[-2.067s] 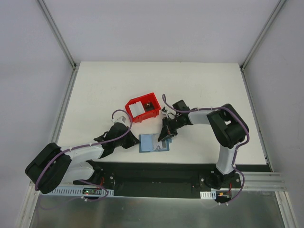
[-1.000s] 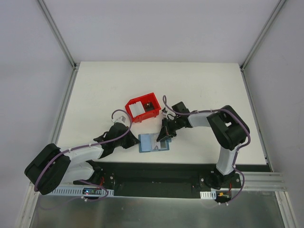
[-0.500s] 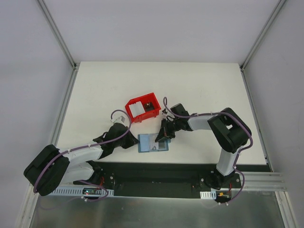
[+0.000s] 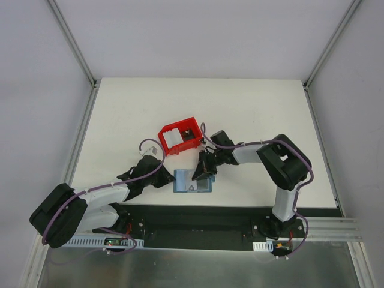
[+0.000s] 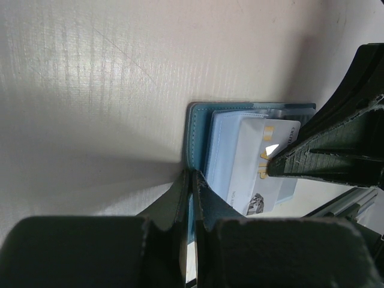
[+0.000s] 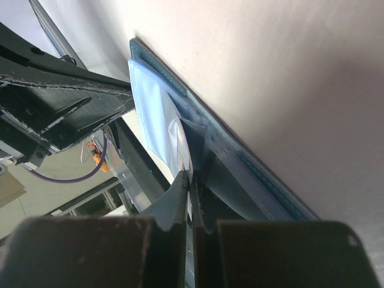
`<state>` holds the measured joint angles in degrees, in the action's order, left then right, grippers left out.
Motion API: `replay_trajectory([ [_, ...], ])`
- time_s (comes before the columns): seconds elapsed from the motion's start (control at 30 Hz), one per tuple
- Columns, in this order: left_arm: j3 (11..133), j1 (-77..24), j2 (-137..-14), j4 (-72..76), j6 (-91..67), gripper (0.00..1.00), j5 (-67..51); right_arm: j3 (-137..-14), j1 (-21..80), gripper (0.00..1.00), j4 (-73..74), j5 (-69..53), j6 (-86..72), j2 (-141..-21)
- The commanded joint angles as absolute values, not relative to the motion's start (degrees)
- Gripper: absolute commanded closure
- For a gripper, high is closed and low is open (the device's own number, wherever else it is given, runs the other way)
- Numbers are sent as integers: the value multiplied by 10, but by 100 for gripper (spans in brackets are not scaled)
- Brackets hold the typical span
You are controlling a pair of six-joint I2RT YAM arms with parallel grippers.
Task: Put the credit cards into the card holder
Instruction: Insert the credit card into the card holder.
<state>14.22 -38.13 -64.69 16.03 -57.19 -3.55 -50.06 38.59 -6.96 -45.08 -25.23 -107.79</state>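
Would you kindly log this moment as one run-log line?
left tool: shut on card holder edge | right tool: shut on credit card, partly in pocket | stage: card insertion

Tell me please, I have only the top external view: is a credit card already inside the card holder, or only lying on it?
Observer: The left wrist view shows a white credit card over the light blue pocket of the card holder, mostly uncovered; whether its edge is tucked in, I cannot tell.
Operator: What holds the card holder?
Observer: The left gripper is shut on its teal edge.
Operator: And the right gripper?
Observer: In the right wrist view it is shut, tips at the card, apparently pinching it.
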Motion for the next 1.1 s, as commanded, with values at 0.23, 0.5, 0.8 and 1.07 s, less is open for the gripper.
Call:
replay_trajectory([
  [0.23, 133, -381, -629, 164, -577, 100, -36, -514, 446, 80, -52, -313, -290, -1064],
  [0.5, 117, -381, -584, 149, -586, 100, -30, -512, 445, 65, 29, -255, -258, -993],
  [0.8, 113, -381, -578, 150, -587, 100, -39, -513, 488, 60, 40, -206, -274, -989],
  [1.07, 111, -381, -576, 154, -591, 100, -41, -545, 528, 60, 33, -188, -279, -997],
])
